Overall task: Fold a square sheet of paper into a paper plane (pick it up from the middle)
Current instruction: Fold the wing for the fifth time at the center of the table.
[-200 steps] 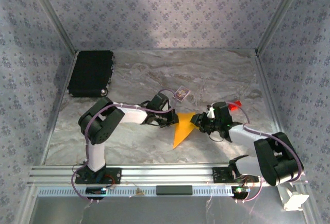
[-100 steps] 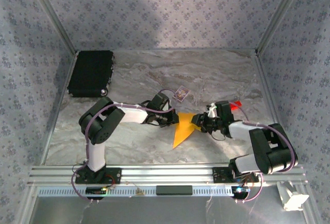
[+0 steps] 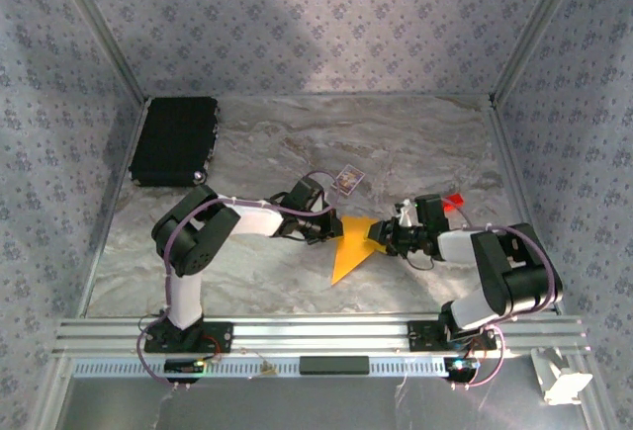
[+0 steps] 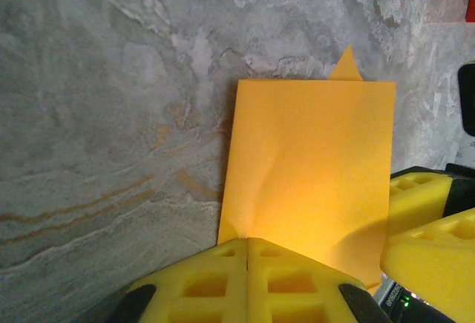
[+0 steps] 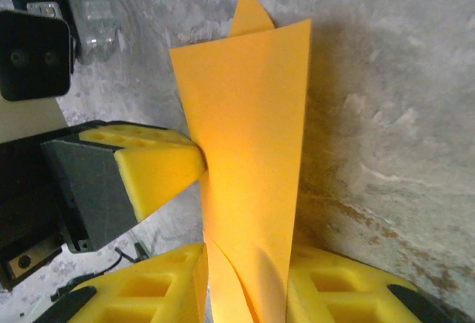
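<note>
Creasing the part-folded paper (image 4: 312, 160), we have left gripper (image 4: 247, 243) clamped on it and right gripper (image 5: 245, 255) partly open around it; next, one must likely release and press

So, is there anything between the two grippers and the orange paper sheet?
Nothing visible stands between them. The left gripper is shut on one edge of the orange paper sheet, and the right gripper is partly open at the opposite side.

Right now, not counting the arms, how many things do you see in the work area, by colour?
Orange-yellow: 1, the folded paper
Purple-and-white: 1, the small card
Red: 1, the small block
Black: 1, the flat case
Total: 4
</note>
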Robot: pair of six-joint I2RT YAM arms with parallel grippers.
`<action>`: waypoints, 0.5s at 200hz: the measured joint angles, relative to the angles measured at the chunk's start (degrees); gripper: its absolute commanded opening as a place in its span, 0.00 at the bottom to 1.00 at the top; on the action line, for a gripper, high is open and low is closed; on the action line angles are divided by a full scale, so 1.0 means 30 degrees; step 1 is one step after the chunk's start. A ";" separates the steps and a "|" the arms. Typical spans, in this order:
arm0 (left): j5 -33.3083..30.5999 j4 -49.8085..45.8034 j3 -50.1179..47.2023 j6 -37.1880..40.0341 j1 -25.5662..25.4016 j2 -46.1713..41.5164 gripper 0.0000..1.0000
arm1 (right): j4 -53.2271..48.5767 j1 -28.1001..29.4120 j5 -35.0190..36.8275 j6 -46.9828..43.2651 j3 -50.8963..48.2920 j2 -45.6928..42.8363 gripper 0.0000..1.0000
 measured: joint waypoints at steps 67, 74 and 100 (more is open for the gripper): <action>0.0138 0.0095 -0.0029 -0.0146 0.0073 0.0007 0.07 | 0.0262 0.0000 -0.0816 -0.1086 0.0707 0.0882 0.16; 0.0153 0.0138 -0.0044 -0.0153 0.0073 0.0007 0.08 | 0.0248 0.0000 -0.0816 -0.1151 0.0729 0.0947 0.13; 0.0233 0.0430 -0.0153 -0.0219 0.0087 -0.0029 0.15 | 0.0248 0.0000 -0.0801 -0.1224 0.0772 0.1173 0.08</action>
